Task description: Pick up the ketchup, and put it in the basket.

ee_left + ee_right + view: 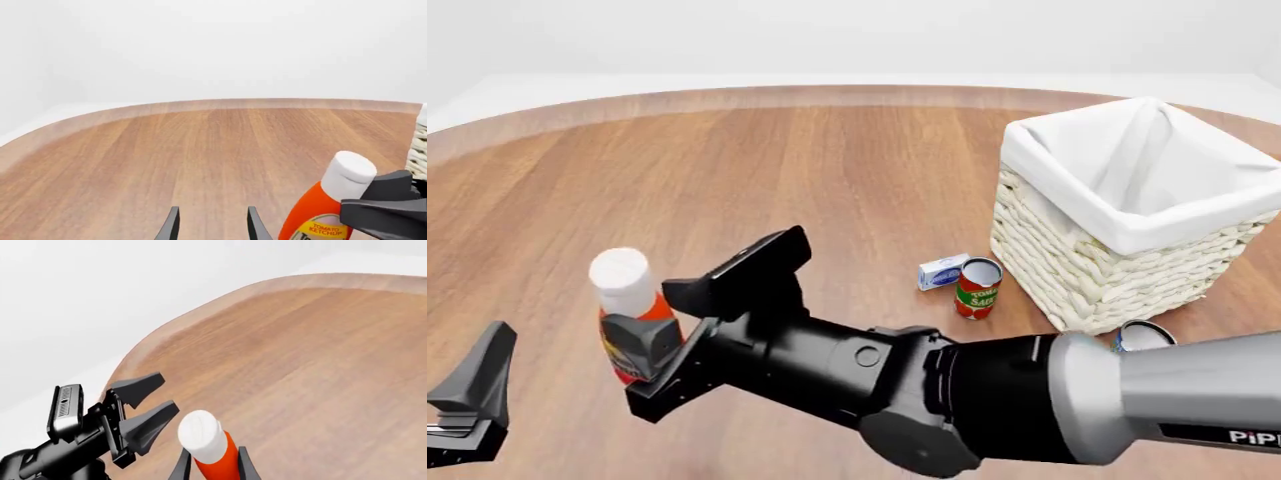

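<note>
Wood-grain table (761, 160) fills the scene under a blank white backdrop, and the ketchup (630, 310) stands on it at the front left, well apart from the basket (1121, 215) at the far right. Its long axis runs close to vertical, white cap up, leaning slightly in the front view; the label faces the left arm's side, readable in the left wrist view (325, 231). The right gripper (641, 345) reaches across the table and has its fingers on either side of the red body below the neck, closed onto it as far as the front and right wrist views show; whether the bottle is off the wood I cannot tell. The left gripper (467, 400) sits just beside, spread apart and holding nothing. Risks, as I judge them: the grip sits fairly high on a smooth, squeezable body, so the bottle may swing or slide down between the fingers once carried. The left claw is near enough that a sideways swing could knock the bottle against it. The path to the basket passes over a small can (977, 288) and a little box (941, 272) lying just before the wicker wall, so a low carry could clip them or catch the rim's cloth liner. Releasing too early would drop the bottle outside the basket.
</note>
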Motion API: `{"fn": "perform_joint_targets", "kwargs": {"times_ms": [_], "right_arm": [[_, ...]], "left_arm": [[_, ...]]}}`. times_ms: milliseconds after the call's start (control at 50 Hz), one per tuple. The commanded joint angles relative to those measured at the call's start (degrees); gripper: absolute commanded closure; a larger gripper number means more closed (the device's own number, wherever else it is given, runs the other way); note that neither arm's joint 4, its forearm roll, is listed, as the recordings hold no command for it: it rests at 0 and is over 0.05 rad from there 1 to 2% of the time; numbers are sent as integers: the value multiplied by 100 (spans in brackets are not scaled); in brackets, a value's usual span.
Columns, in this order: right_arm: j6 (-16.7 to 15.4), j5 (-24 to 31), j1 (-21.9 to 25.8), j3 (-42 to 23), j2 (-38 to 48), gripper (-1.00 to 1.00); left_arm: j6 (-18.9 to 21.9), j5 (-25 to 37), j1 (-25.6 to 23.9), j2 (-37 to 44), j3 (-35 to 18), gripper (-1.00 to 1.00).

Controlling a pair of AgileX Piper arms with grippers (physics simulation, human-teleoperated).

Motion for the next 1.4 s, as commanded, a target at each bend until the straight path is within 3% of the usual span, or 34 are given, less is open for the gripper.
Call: {"fn": "perform_joint_targets", "kwargs": {"times_ms": [20,220,340,620,860,1400], "right_arm": [[38,151,-129,35,-461,100],[-25,215,-200,76,-720,100],[161,-7,-441,279,-984,100],[71,-162,-697,488,-1320,100],[139,-653,-1118,933,-1884,100],[-50,-853,-2062,1206,-2527,100]], "left_arm": [[0,0,1,0,0,-100],[0,0,0,1,0,-100],[1,0,1,0,0,-100],[0,0,2,1,0,-100],[0,0,0,1,0,-100],[1,0,0,0,0,-100]]}}
